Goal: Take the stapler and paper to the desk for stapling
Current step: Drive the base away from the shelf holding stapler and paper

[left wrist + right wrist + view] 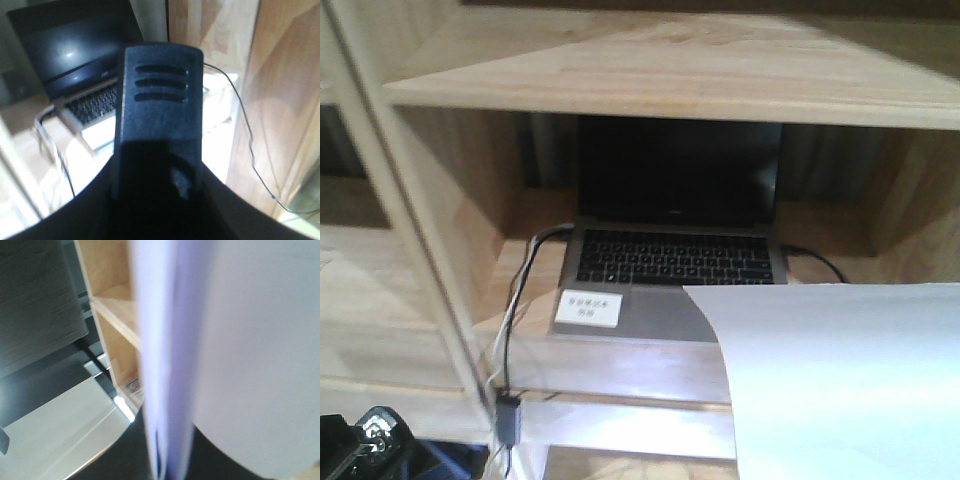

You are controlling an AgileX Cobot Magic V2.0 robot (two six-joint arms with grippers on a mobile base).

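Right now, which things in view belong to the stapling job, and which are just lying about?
Job in hand:
stapler
paper

Just lying about:
laptop
white label
cables
wooden shelf

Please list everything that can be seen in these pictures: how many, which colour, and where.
laptop: one, grey with dark screen, open on the lower shelf board.
label: one, white, on the laptop's palm rest.
cables: several, black and white, beside the laptop.
adapter: one, dark, hanging at the shelf's front edge.
shelf: one, light wood, around the laptop.
paper: count unclear, white, raised at the front view's lower right.
stapler: one, black, raised mid left wrist view.
left fingers: dark, flanking the stapler's base.
right fingers: dark, at the paper's lower end.
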